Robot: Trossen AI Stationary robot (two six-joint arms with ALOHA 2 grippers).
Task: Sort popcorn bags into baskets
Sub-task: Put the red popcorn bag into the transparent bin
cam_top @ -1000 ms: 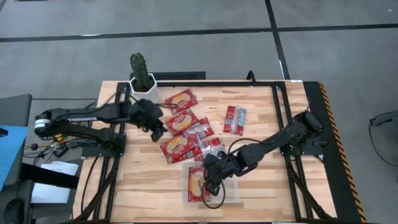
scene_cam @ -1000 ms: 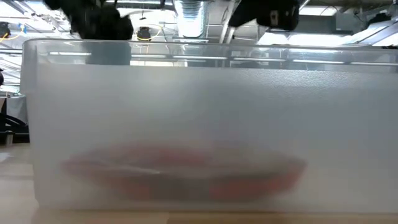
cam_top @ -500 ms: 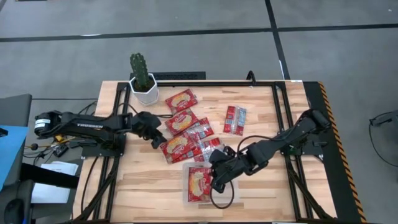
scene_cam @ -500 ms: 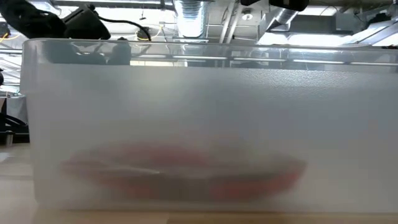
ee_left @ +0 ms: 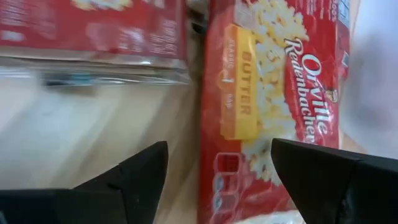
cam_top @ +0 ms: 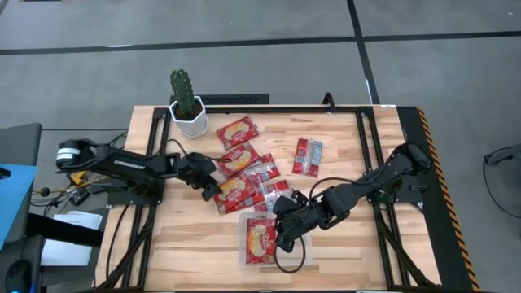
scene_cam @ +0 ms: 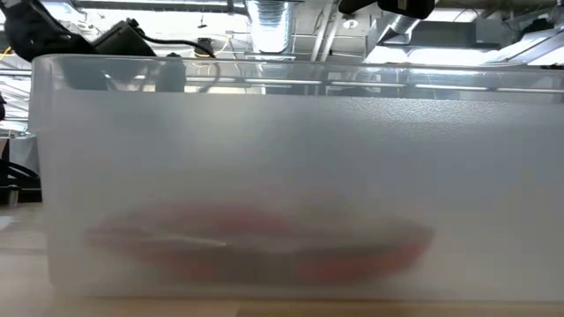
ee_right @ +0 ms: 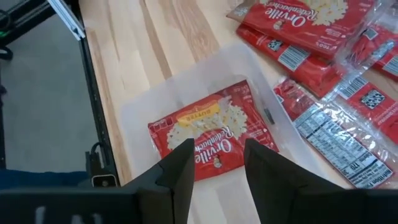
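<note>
The left gripper [cam_top: 213, 189] is spread wide at a popcorn bag [cam_top: 234, 192] for pickup; the right gripper [cam_top: 282, 234], apart and empty, is held over the tray [cam_top: 303, 252].

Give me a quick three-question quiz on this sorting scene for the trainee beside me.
1. True or false: the clear tray already holds one popcorn bag.
2. Which gripper is down at the loose pile of bags? A) left B) right C) neither
3. Fill in: the potted cactus stands at the table's far ____ corner in the high view.

Key:
1. True: one red bag lies flat in the tray, also clear in the right wrist view.
2. A: the left gripper is open at a bag on the pile's edge; the right gripper is open above the tray, holding nothing.
3. Left.
</note>
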